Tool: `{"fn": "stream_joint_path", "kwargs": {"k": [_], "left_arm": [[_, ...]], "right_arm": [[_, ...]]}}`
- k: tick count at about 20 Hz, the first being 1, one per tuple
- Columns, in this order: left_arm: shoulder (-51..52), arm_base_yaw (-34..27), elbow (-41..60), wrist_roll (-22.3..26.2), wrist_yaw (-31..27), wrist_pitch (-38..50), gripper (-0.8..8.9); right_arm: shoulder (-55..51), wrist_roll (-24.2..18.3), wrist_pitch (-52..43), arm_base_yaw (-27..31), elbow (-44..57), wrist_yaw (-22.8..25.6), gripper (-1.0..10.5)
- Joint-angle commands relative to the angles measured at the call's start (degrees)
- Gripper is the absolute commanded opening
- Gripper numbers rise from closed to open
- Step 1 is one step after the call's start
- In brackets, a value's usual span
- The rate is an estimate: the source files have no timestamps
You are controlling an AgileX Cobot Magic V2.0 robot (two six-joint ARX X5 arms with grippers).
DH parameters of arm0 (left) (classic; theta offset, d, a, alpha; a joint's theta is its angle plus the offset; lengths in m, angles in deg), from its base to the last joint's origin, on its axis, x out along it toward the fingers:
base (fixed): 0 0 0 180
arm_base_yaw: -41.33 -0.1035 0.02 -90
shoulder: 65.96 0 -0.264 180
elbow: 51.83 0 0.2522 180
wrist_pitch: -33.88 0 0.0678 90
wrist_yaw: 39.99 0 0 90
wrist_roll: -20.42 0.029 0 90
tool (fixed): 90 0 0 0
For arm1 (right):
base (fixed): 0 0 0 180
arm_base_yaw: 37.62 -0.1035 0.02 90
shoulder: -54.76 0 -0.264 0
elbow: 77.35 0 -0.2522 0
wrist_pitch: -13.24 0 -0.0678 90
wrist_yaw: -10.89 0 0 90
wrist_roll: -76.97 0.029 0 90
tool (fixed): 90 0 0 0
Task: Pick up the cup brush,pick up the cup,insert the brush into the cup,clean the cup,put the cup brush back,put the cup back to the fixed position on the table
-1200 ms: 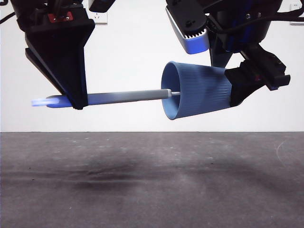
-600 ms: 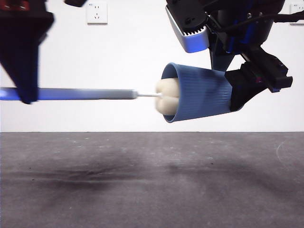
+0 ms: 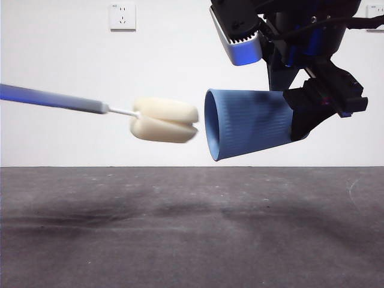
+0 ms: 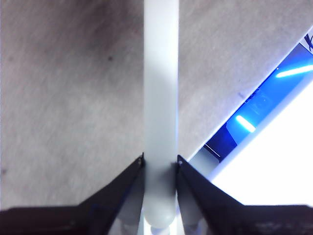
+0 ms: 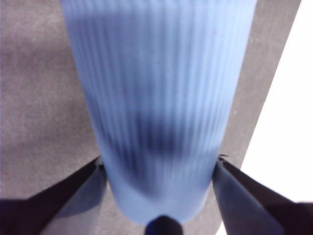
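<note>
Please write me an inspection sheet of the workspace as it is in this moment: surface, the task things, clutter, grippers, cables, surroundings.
Surface: table, dark grey, scuffed, nothing standing on it.
Cup brush: in the air, near level, sponge head just outside the cup mouth, not touching.
Cup: blue, ribbed, held on its side above the table, mouth toward the brush.
Clutter: nothing seen.
Left gripper: shut on the brush handle; out of the front view.
Right gripper: shut on the cup near its base.
Cables: black cable on the right arm.
Surroundings: white wall, socket.
</note>
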Motion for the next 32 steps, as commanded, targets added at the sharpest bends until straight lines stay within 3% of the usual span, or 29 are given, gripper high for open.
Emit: {"fn": "stream_joint_path", "kwargs": {"k": [1,2,4,6,9,11,13,15,21,32], "left_arm": [[2.4,-1.66,-0.11,-0.7,-0.13,-1.44,-0.08],[3.37,-2.23,-0.11,-0.72,-0.11,-1.9,-0.08],[5.57,-3.69,-0.07,-0.81,-0.09,-1.95,-0.08],[7.87,-5.53,0.74,-2.43,0.2,0.39,-0.08],[10.43,-8.2,5.6,-9.31,0.17,7.54,-0.08],[10.56,-9.25,10.8,-13.99,0.22,14.56,-0.09],[10.32,-9.35,16.26,-19.71,0.7,23.98,-0.08],[10.03,-9.35,19.45,-24.63,1.73,32.24,-0.09],[2.6,-9.38,19.5,-28.13,1.9,43.74,-0.09],[-18.18,-8.66,19.5,-36.83,6.21,56.22,-0.08]], "right_arm": [[0.5,3.56,-0.17,-0.07,0.15,0.22,-0.1],[0.5,5.42,-0.2,-0.07,0.15,0.24,-0.1],[0.5,13.2,-0.22,0.04,0.15,0.31,-0.1],[0.37,24.7,-0.11,0.35,0.15,0.31,-0.1],[-1.77,43.95,-0.15,0.63,0.15,-1.29,-0.1],[-4.5,55.58,-0.26,0.7,0.15,-5.9,-0.1],[-7.8,64.52,-0.39,0.74,0.15,-9.4,-0.1],[-11.28,70.01,-0.61,0.72,0.15,-11.21,-0.1],[-19.39,75.47,-2.21,0.7,0.15,-18.19,-0.1],[-21.59,76.7,-1.25,0.61,0.15,-18.27,-0.1]]}}
